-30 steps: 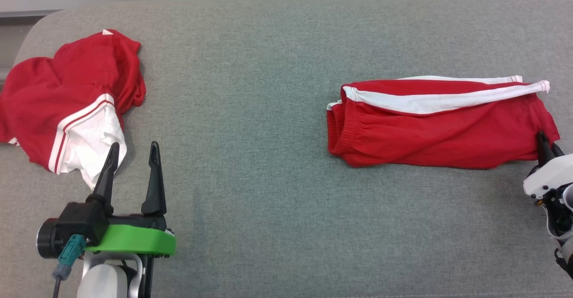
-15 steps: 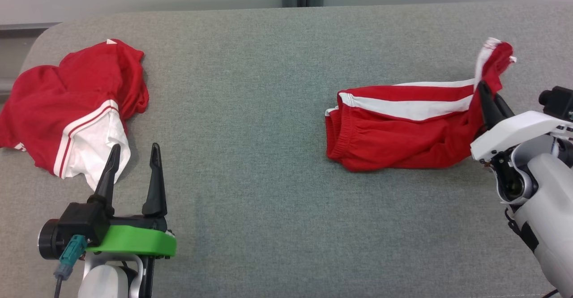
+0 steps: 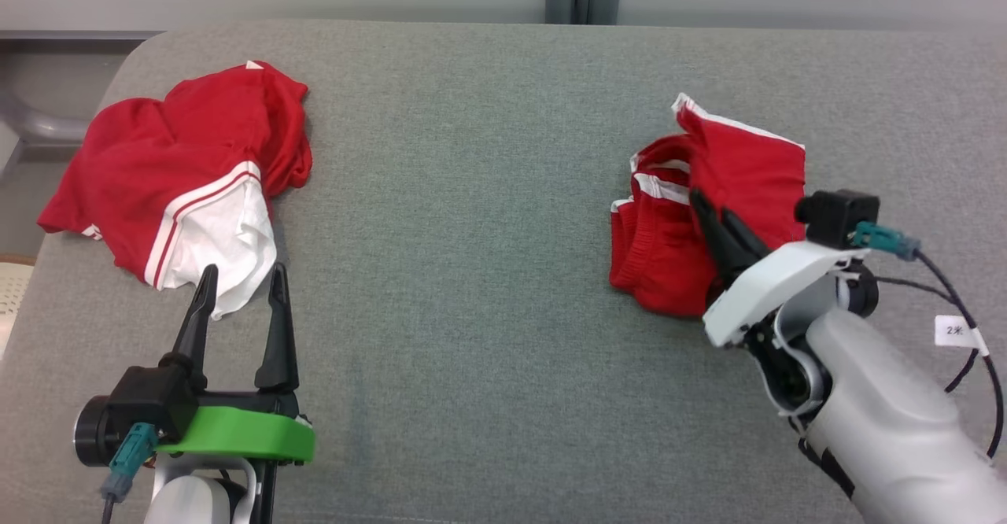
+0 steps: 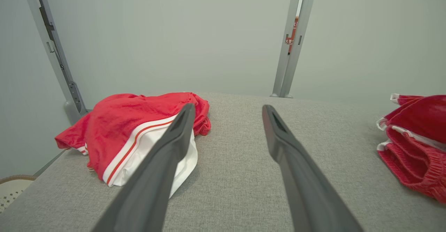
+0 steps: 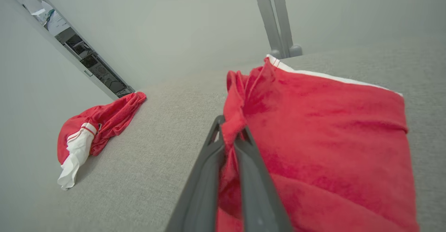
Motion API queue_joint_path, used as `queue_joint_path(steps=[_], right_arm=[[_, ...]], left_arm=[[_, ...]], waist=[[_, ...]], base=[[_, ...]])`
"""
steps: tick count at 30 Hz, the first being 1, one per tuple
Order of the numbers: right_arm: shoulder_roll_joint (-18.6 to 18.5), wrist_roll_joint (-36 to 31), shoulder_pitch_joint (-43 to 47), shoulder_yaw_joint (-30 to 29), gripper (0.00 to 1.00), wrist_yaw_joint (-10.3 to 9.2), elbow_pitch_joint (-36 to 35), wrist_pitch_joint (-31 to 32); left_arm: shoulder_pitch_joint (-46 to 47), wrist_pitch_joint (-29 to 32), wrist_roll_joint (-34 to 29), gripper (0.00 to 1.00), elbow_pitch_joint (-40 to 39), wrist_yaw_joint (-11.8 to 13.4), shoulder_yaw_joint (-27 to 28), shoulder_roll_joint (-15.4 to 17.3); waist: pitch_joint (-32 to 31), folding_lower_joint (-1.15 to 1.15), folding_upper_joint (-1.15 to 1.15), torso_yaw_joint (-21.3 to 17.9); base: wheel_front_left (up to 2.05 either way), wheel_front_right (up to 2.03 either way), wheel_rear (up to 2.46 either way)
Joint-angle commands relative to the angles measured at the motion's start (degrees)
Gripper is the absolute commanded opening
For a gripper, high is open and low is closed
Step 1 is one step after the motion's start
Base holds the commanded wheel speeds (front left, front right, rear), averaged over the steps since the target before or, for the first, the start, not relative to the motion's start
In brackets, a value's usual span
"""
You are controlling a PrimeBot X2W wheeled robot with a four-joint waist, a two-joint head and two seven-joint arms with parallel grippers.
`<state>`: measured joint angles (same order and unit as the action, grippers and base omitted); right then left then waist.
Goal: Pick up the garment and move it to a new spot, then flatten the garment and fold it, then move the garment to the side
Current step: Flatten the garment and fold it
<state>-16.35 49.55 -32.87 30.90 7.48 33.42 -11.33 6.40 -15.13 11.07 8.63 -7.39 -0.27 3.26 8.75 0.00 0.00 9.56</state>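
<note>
On the left part of the grey table [image 3: 472, 193], a crumpled red and white garment [image 3: 181, 162] is lying in a heap close to the edge, with its white part turned toward me. Just beside this white part, the left end effector [image 3: 242, 271] is standing with its two dark fingers [image 3: 192, 319] spread apart and is holding nothing. In the left wrist view one finger is overlapping the white cloth, but I cannot tell if it is touching it.

A wide bare stretch of table is separating this heap from the red shorts [image 3: 747, 170], which are lying on the right part, well apart from it. The shorts are partly doubled over: a red layer with a white edge is lying slanted across the elastic waistband [image 3: 653, 233] and the white stripes.

The right end effector [image 3: 712, 208] is pinching a fold of this red cloth between its closed fingers. In the right wrist view the cloth is bunching between the two tips and is spreading to their right as a broad red sheet. The pale forearm [image 3: 881, 422] is reaching in from the lower right corner, and a dark cable [image 3: 936, 268] with a white label [image 3: 954, 329] is hanging beside it.
</note>
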Motion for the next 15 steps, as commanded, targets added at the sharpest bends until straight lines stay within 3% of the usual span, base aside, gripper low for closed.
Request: queue_joint_path(steps=[1,9,10,11,12,15], right_arm=[[0.4,-1.0,1.9,1.1,0.00,0.03,-0.4,0.4],[1.7,-3.8,8.2,3.4,0.00,0.03,-1.4,0.3],[1.8,-4.0,8.6,3.2,0.04,0.03,-1.6,0.1],[1.9,-4.0,8.8,2.9,0.48,0.02,-1.9,-0.2],[1.9,-4.1,9.1,2.6,1.00,0.02,-2.0,-0.5],[1.3,-4.5,9.0,1.0,1.00,0.02,-2.5,-1.6]], left_arm=[[-0.8,0.0,0.4,1.00,-0.1,-0.2,-0.1,0.1],[-0.9,0.0,0.7,1.00,0.2,-0.2,0.0,-0.1],[-1.0,0.0,0.6,1.00,0.2,-0.2,0.1,-0.1],[-1.1,0.0,0.6,1.00,0.3,-0.2,0.2,-0.1],[-1.2,0.0,0.4,1.00,0.3,-0.2,0.3,-0.1],[-1.2,0.0,0.0,1.00,0.4,-0.2,0.6,-0.1]], waist=[[0.3,0.00,0.00,1.2],[0.7,0.00,0.00,2.8],[0.6,0.00,0.00,2.8],[0.6,0.00,0.00,2.7],[0.5,0.00,0.00,2.5],[0.2,0.00,0.00,2.0]], base=[[0.00,0.00,0.00],[0.00,0.00,0.00],[0.00,0.00,0.00],[0.00,0.00,0.00],[0.00,0.00,0.00],[0.00,0.00,0.00]])
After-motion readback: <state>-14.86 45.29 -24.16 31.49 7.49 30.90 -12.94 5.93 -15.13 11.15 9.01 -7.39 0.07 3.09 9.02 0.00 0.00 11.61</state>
